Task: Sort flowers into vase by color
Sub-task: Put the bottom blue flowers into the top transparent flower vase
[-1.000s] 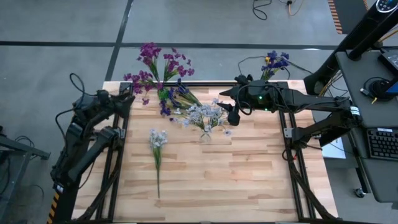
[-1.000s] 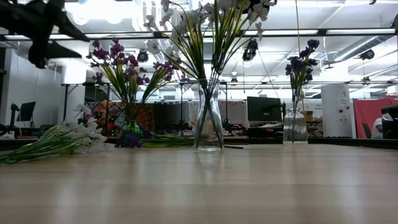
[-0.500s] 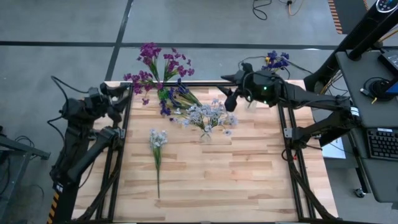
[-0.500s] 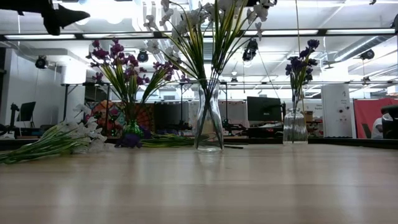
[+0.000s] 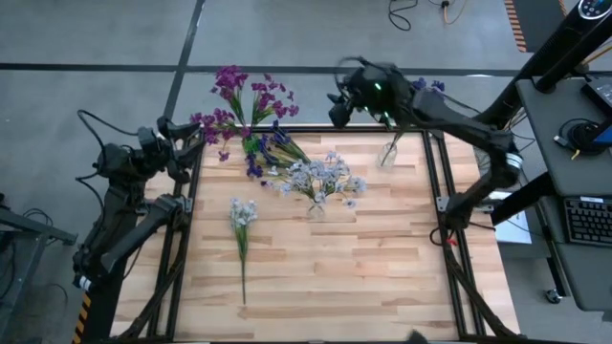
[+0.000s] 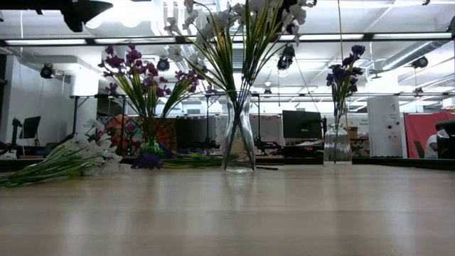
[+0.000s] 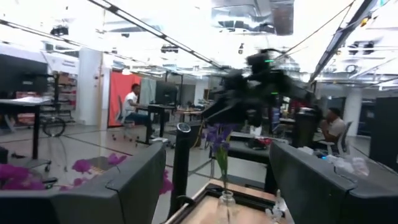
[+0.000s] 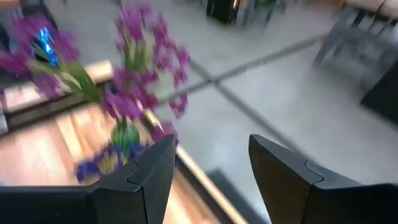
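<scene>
Two clear vases and a green one stand on the table. The far-left vase point(image 5: 247, 143) holds magenta-purple flowers point(image 5: 239, 100), the middle vase point(image 6: 238, 146) holds white-lavender flowers point(image 5: 320, 177), and the far-right vase point(image 5: 387, 153) holds blue-violet flowers point(image 5: 424, 92). A white-lavender spray point(image 5: 241, 218) lies flat on the table's left half. A blue-violet spray point(image 5: 260, 158) lies beside the magenta vase. My right gripper point(image 5: 339, 100) is open and empty, high over the far edge, looking at the magenta flowers point(image 8: 134, 74). My left gripper point(image 5: 177, 143) is open and empty, at the far-left corner.
The table's near half point(image 5: 325, 277) is bare wood with a black frame rail point(image 5: 445, 220) along each side. In the left wrist view my right arm point(image 7: 258, 78) shows blurred above the blue-violet vase point(image 7: 225, 202). People sit at desks in the room beyond.
My right gripper has risen from beside the white-lavender bouquet and swung toward the table's far edge, turning to face the magenta flowers. My left gripper has drawn back a little toward the left edge and lifted. No flower has moved.
</scene>
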Action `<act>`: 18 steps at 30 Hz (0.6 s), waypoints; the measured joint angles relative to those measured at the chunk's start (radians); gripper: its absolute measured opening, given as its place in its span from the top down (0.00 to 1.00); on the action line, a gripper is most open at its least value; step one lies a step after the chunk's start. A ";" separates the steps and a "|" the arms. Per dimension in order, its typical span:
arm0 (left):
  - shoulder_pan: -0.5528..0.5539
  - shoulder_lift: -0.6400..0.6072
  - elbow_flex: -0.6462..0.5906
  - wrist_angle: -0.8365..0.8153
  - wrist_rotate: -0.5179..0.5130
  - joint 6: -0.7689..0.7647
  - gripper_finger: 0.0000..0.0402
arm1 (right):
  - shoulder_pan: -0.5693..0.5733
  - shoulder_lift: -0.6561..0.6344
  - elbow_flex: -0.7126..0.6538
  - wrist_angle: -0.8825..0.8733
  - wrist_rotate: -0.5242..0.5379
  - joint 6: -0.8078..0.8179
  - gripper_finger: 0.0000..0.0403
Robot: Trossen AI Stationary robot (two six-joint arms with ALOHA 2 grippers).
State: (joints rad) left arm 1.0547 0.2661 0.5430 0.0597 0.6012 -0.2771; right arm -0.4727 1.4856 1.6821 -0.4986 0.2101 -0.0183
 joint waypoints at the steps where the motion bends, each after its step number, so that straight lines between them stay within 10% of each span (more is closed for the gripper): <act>1: -0.003 0.001 0.000 0.000 0.004 -0.001 0.33 | -0.024 0.032 0.038 -0.047 -0.033 0.005 0.51; 10: -0.017 0.021 0.000 -0.025 0.015 -0.017 0.33 | -0.109 0.264 0.263 -0.405 -0.116 -0.074 0.51; 18: -0.017 0.021 0.000 -0.024 0.014 -0.002 0.33 | -0.110 0.275 0.204 -0.502 -0.214 -0.140 0.51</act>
State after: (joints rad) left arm 1.0374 0.2874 0.5426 0.0353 0.6147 -0.2794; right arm -0.5831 1.7608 1.8860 -1.0008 -0.0036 -0.1581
